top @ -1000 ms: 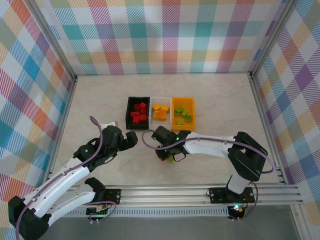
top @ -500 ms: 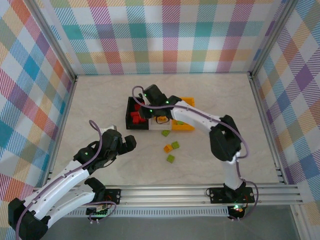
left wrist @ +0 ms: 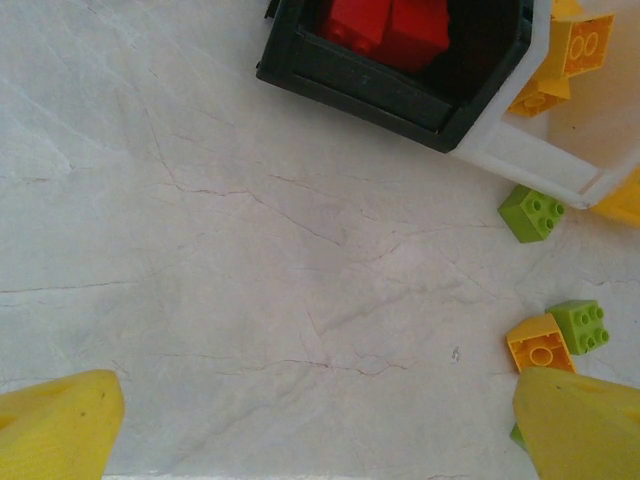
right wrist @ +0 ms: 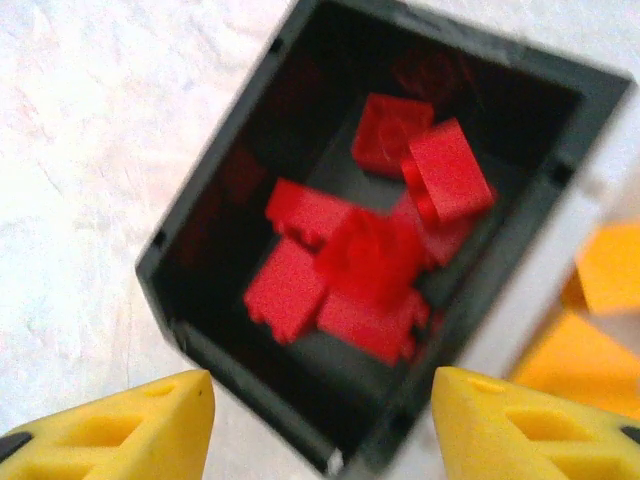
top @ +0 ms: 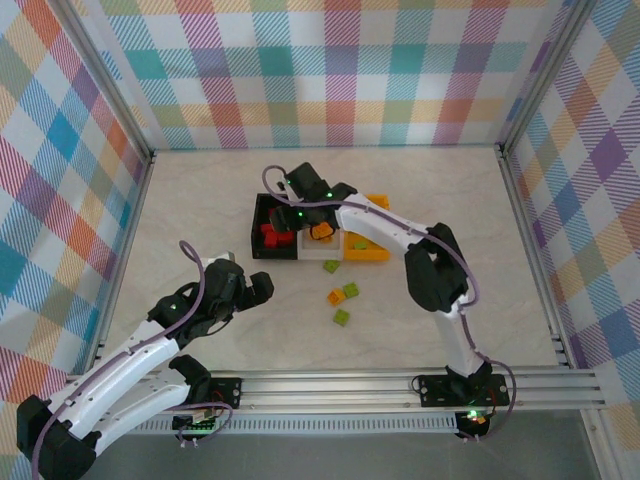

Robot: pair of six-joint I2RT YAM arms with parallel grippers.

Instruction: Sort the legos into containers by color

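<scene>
The black bin (top: pixel 256 232) holds several red legos (right wrist: pixel 375 265). My right gripper (top: pixel 284 217) hovers above it, open and empty (right wrist: pixel 320 425). The white bin (top: pixel 321 251) with orange-yellow legos (left wrist: pixel 578 47) and the orange-yellow bin (top: pixel 376 250) stand to the black bin's right. Loose on the table in front of the bins lie a green lego (top: pixel 331 266), an orange lego (top: pixel 337 297), and two more green ones (top: pixel 351 290) (top: pixel 342 317). My left gripper (top: pixel 256 288) sits left of them, open over bare table (left wrist: pixel 320 440).
Checkered walls and metal rails enclose the table on three sides. The right arm's forearm (top: pixel 385 228) stretches across the white and orange-yellow bins, hiding part of their contents. Bare tabletop (left wrist: pixel 200 250) extends left of the bins.
My right gripper left the loose legos at the table's middle and swung back over the black bin, then shifted slightly farther. The left arm has barely moved.
</scene>
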